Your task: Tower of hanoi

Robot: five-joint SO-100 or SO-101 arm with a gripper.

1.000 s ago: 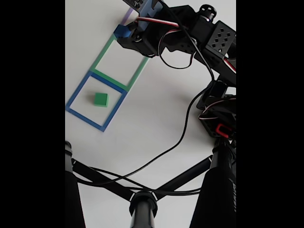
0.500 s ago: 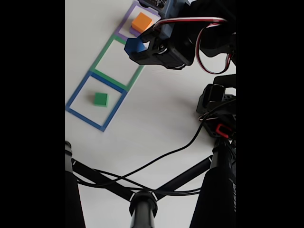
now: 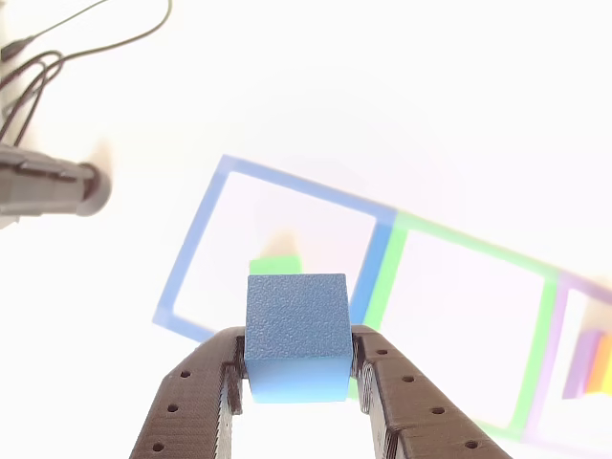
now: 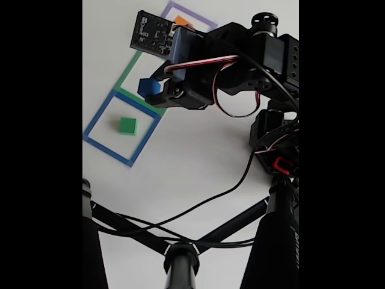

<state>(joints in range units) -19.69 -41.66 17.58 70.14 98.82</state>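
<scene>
Leftmost in the fixed view, the green cube [image 4: 127, 126] lies inside the blue square outline [image 4: 96, 119] on the white worktop [image 4: 192, 162]. Beside it, the gripper [image 4: 155, 88] clamps the blue cube [image 4: 148, 87] above the outlines; the orange cube [image 4: 182, 21] sits farther right.

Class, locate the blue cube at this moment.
The blue cube is clamped in the pincer, held above the table in the fixed view, over the green outline's border with the blue outline.

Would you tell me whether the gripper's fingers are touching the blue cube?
Touching: in the other view, both fingers press flush against the blue cube's sides, no gap.
</scene>
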